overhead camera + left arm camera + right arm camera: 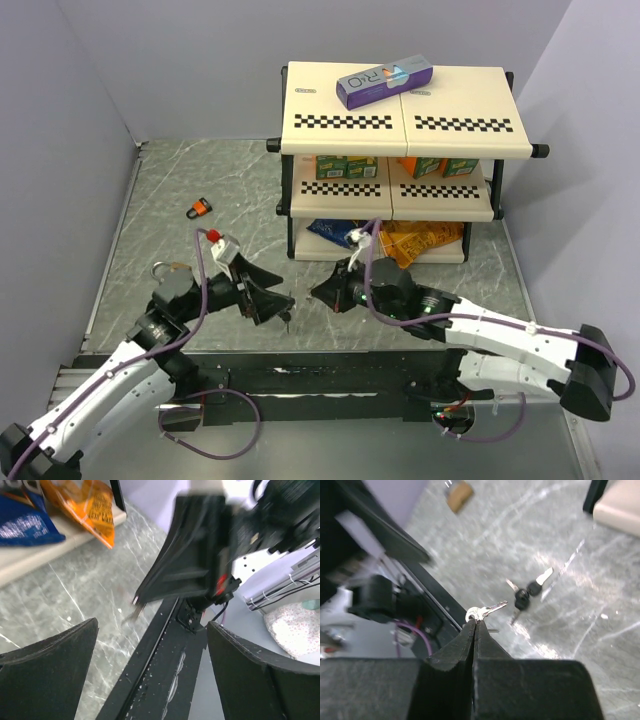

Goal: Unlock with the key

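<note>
My right gripper [316, 292] is shut on a small plain silver key [486, 611], pinching its round head at the fingertips [475, 621] so the blade sticks out well above the table. Three tiny keys with black heads [527, 591] lie on the marble table a little beyond it. My left gripper [283, 298] faces the right one from close by, jaws wide open and empty [152, 625]. The held key also shows in the left wrist view [134, 612]. A small orange-and-black padlock [201, 208] lies far left on the table. A brass padlock [457, 491] is blurred.
A cream three-tier shelf rack [400, 125] stands at the back with a purple box [383, 82] on top, green cartons and snack bags [420, 240] below. A black rail [330, 378] runs along the near table edge. Grey walls close in the left and right sides.
</note>
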You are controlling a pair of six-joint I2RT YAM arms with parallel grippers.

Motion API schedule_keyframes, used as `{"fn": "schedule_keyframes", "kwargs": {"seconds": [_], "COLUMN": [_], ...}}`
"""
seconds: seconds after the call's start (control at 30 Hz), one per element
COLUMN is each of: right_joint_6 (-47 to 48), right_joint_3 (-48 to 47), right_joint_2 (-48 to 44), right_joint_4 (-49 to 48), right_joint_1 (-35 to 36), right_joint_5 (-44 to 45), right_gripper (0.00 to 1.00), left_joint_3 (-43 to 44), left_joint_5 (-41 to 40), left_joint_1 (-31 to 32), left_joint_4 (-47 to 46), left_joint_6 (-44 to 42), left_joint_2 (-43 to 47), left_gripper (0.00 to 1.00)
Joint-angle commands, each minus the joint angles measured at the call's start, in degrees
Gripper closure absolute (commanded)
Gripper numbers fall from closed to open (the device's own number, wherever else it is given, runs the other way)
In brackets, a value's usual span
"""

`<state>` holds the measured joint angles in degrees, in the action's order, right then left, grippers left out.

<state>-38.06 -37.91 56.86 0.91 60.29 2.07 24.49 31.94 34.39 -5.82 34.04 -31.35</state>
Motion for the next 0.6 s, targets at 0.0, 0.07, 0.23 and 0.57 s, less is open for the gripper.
{"fn": "schedule_keyframes", "kwargs": {"seconds": [0.0, 0.07, 0.23, 0.57], "right_joint_6": [-2.19, -2.89, -5.09, -5.97], "right_joint_3": [-0.59, -0.32, 0.82, 1.43], "right_joint_2": [-4.03, -4.65, -6.41, -7.55], "right_joint_4": [-1.17, -1.52, -3.98, -5.39], "right_joint_1": [-1.4, -2.1, -3.16, -3.87], "right_joint_5": [-1.1, -1.71, -5.05, -6.72], "right_gripper": [1.0, 1.0, 1.0, 1.0], "left_joint_3": [-6.02, -7.08, -7.53, -6.21], "left_joint_5": [-5.49, -5.4, -7.85, -10.67], "left_joint_1": [4.53, 5.86, 11.57, 15.18], "left_joint_4": [-14.02, -17.1, -27.13, -33.72], "left_joint_6": [4.45, 4.8, 4.37, 2.43], "left_joint_2": [-0.63, -3.0, -10.55, -18.74], "left_gripper": [0.05, 0.04, 0.05, 0.26]}}
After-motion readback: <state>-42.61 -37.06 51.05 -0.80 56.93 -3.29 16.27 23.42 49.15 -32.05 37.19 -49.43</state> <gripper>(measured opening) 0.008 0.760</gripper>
